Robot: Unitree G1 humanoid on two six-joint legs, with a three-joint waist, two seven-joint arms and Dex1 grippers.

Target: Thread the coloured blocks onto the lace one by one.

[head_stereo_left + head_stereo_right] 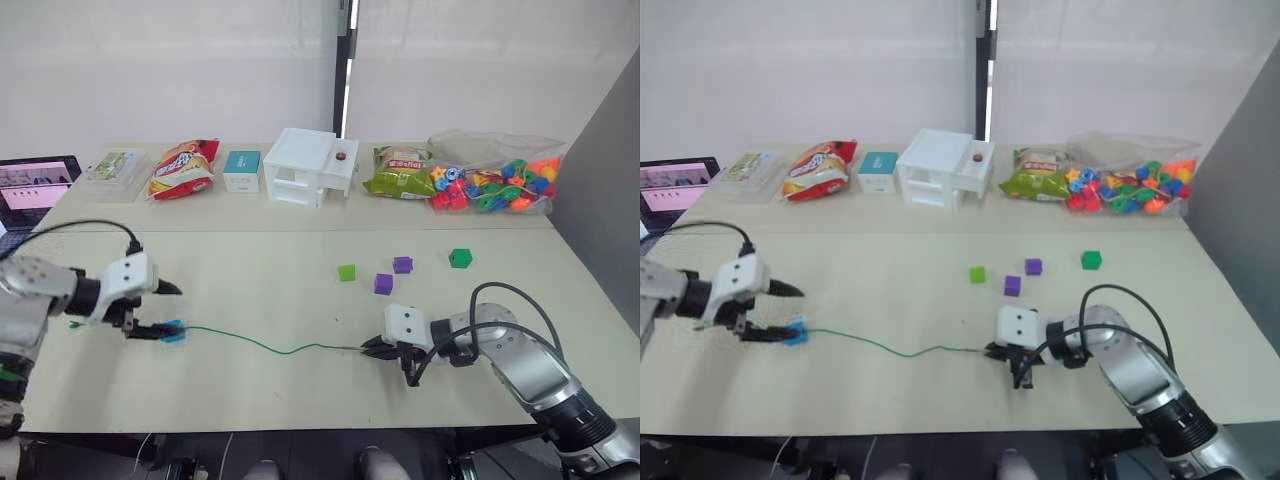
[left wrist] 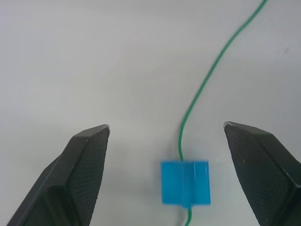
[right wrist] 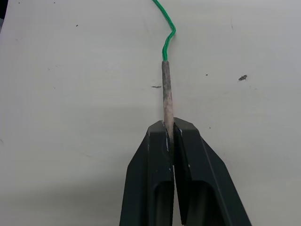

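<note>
One blue block (image 2: 185, 182) is already on the green lace (image 1: 262, 346), lying on the tabletop (image 1: 260, 290) toward my left, with the cord running in one side and out the other. My left gripper (image 2: 167, 141) stands released, its fingers spread either side of that block and not touching it. My right gripper (image 3: 170, 129) is clenched on the lace's stiff brownish tip (image 3: 166, 89), holding it low over the tabletop. Four blocks remain loose beyond the lace, apart from it: a light green block (image 1: 347, 272), two purple blocks (image 1: 383, 283) (image 1: 402, 264) and a dark green block (image 1: 460, 258). I judge the first threading done and the second pending. The next move calls for a steady hold on the tip while my left gripper comes over to take it, and only then for a loose block, probably the light green one nearest.
</note>
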